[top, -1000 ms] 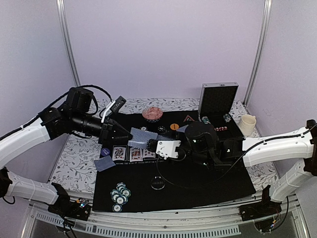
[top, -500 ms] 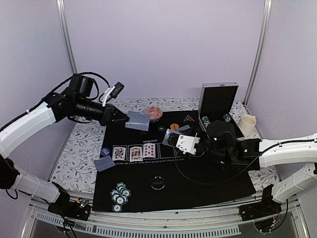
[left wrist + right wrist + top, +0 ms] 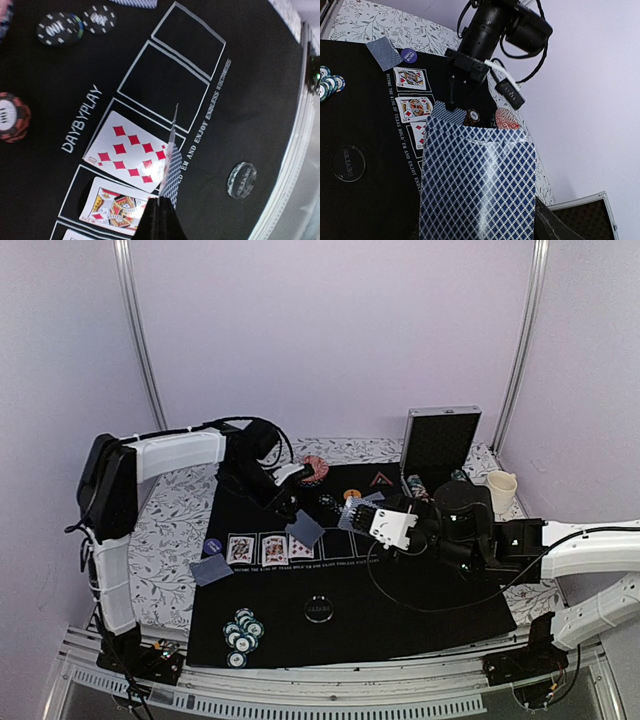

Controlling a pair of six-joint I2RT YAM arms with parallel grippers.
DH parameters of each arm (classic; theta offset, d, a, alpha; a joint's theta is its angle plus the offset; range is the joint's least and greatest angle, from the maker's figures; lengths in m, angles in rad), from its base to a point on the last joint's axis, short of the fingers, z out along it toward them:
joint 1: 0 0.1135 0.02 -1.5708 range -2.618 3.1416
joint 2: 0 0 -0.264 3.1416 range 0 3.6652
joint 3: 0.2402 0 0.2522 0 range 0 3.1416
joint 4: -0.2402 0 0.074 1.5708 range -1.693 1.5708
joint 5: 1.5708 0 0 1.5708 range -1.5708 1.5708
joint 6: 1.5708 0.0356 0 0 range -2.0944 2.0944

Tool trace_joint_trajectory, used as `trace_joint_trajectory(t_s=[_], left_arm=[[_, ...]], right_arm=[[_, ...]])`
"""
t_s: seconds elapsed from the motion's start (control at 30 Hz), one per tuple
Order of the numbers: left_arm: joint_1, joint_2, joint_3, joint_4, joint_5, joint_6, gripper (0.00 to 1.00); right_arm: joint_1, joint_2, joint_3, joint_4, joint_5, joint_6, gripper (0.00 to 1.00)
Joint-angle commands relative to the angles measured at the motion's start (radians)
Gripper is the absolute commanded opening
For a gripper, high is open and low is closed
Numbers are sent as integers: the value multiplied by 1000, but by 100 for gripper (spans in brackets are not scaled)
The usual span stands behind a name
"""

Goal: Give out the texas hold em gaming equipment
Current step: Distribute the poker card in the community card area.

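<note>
My left gripper [image 3: 290, 510] is shut on one blue-backed playing card [image 3: 306, 530], held low over the black mat beside the ten of diamonds [image 3: 129, 152]. In the left wrist view the card [image 3: 170, 162] shows edge-on between the shut fingertips [image 3: 160, 215]. My right gripper [image 3: 368, 520] is shut on a stack of blue-backed cards [image 3: 477, 185] above the mat's middle right. Three face-up cards [image 3: 271, 548] lie in the white rectangles. A face-down card [image 3: 211, 569] and a blue button [image 3: 212, 546] lie at the mat's left. Teal chips [image 3: 241, 631] sit front left.
A clear round disc [image 3: 320, 608] lies on the mat's front middle. A red chip stack [image 3: 309, 469], an orange button [image 3: 351, 495] and a small triangle [image 3: 380, 478] sit at the back. An open silver case [image 3: 440, 440] and a cream cup [image 3: 498, 490] stand back right.
My left arm has swung from raised at the left down to the mat's middle, carrying its card. My right gripper has drawn back to the right with its stack.
</note>
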Motion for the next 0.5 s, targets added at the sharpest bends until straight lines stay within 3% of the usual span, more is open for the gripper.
trace_joint_trajectory(t_s=[0.0,0.27,0.47], left_arm=[[-81,144,111,-146,-31,150,0],[-170,402,453,-268,-98,215,0],[-216,454,479,-235,-267,253,0]], right_arm=[[-4,-47,-15,-3,-9,-3,59],[-4,-48,-5,-32,-12,21,59],[-5,-50,-5,-25,-12,24,59]])
